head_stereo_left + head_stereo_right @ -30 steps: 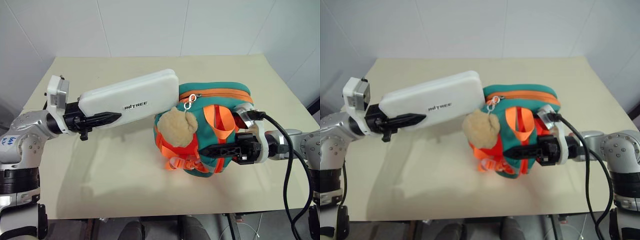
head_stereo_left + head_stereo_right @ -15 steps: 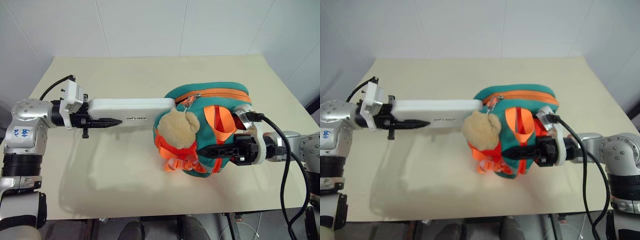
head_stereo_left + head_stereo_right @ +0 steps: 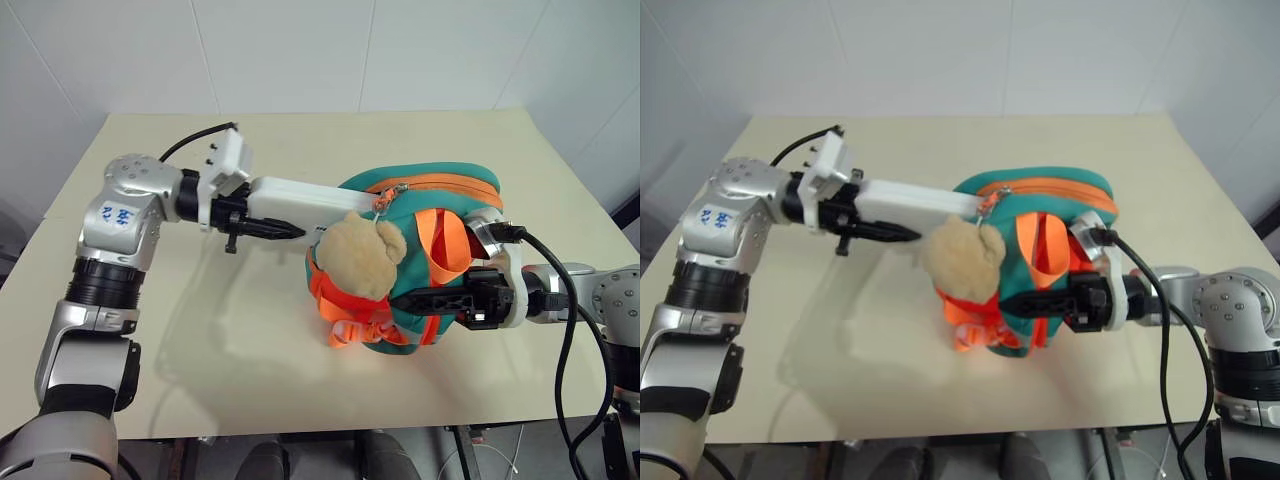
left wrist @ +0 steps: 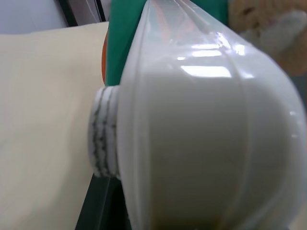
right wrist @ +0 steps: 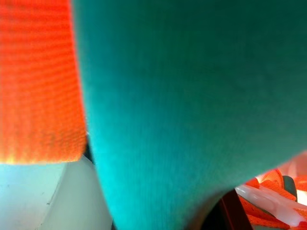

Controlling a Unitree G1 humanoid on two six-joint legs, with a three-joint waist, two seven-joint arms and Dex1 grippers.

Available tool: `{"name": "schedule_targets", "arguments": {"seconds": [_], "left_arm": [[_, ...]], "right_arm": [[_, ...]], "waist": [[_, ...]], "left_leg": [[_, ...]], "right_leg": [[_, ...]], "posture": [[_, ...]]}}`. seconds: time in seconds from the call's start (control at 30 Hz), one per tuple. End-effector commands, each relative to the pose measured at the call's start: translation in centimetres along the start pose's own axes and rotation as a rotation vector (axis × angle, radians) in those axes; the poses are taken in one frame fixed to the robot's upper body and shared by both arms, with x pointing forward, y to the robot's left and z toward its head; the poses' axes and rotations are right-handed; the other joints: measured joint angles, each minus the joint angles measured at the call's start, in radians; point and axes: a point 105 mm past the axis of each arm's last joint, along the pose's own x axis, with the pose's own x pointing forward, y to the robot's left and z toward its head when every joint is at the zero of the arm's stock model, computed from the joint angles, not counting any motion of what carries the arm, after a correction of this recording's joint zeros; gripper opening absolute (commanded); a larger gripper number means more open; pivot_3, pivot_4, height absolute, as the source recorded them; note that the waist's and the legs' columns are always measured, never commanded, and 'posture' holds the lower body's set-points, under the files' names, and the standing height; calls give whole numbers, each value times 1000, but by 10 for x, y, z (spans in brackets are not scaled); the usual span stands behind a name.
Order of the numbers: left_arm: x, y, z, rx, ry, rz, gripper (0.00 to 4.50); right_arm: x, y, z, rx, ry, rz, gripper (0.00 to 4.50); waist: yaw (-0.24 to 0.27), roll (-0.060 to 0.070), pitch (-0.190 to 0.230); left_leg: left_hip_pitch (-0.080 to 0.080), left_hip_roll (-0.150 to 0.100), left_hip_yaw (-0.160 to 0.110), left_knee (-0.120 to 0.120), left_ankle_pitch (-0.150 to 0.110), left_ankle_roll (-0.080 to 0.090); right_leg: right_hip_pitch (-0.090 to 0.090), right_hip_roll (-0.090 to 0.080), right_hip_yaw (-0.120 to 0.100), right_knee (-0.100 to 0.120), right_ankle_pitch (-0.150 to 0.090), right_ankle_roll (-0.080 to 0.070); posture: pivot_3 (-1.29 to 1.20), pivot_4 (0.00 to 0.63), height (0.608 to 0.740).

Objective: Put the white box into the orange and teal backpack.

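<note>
Now | left pincer point(image 3: 262, 226) clamps flat white plastic box point(image 3: 300, 200), far end entering small orange-and-teal fabric backpack point(image 3: 440, 215) on beige surface point(image 3: 250, 340) | right pincer point(image 3: 425, 300) pinched shut on backpack, steadying it for insertion

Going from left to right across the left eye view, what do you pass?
left gripper → white box → tan plush toy → orange and teal backpack → right gripper's wrist and black cable.
</note>
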Motion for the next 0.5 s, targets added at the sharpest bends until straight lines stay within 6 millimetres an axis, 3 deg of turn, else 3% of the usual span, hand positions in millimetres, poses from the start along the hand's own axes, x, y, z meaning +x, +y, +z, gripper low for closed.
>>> {"name": "schedule_targets", "arguments": {"seconds": [0.03,0.23,0.4,0.5], "left_arm": [[32,-7,17,79,1,-98,1208],[70,-10,6,65,82,-100,1208],[101,-10,17,45,17,-72,1208],[107,-11,23,15,-29,-65,1208]], "right_arm": [[8,4,0,-31,19,21,526],[10,4,0,-43,10,22,526],[11,4,-3,-45,3,18,526],[11,3,-4,-46,-3,15,526]], "waist": [[0,0,0],[4,0,0],[4,-1,0],[5,-1,0]], "left_leg": [[0,0,0,0,0,0],[-1,0,-1,2,0,0],[-2,0,-1,2,0,1],[-2,0,-1,3,0,1]], "right_leg": [[0,0,0,0,0,0],[0,0,0,0,0,1],[0,0,0,0,1,1],[0,0,0,0,1,1]], "posture": [[0,150,740],[0,150,740],[0,150,740],[0,150,740]]}}
